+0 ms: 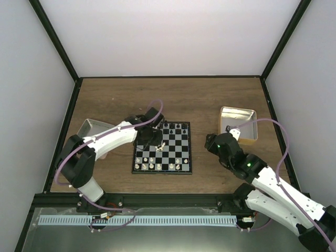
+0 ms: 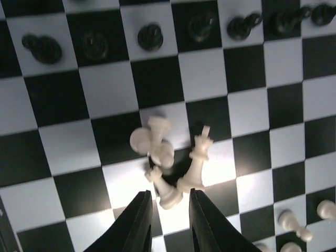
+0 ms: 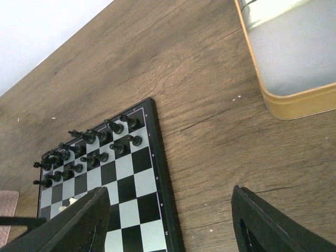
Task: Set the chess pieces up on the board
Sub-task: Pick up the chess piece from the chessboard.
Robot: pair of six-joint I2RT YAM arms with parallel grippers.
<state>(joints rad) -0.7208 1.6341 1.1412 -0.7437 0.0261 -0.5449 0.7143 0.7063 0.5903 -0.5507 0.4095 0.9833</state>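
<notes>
The chequered board (image 1: 173, 149) lies mid-table. Black pieces (image 1: 175, 127) stand along its far rows and white pieces (image 1: 157, 166) along its near row. My left gripper (image 1: 157, 145) hovers over the board's left half. In the left wrist view its jaws (image 2: 167, 202) stand narrowly apart, with a cluster of toppled white pieces (image 2: 170, 160) lying just ahead of the tips; one piece's base lies between them. My right gripper (image 1: 212, 142) is wide open and empty over bare wood right of the board (image 3: 134, 178), with the black pieces (image 3: 89, 149) in its view.
A silver tray (image 1: 86, 127) sits left of the board, partly under the left arm. A gold-rimmed square tin (image 1: 251, 134) stands at the back right, also in the right wrist view (image 3: 299, 102). Dark frame posts and grey walls bound the table.
</notes>
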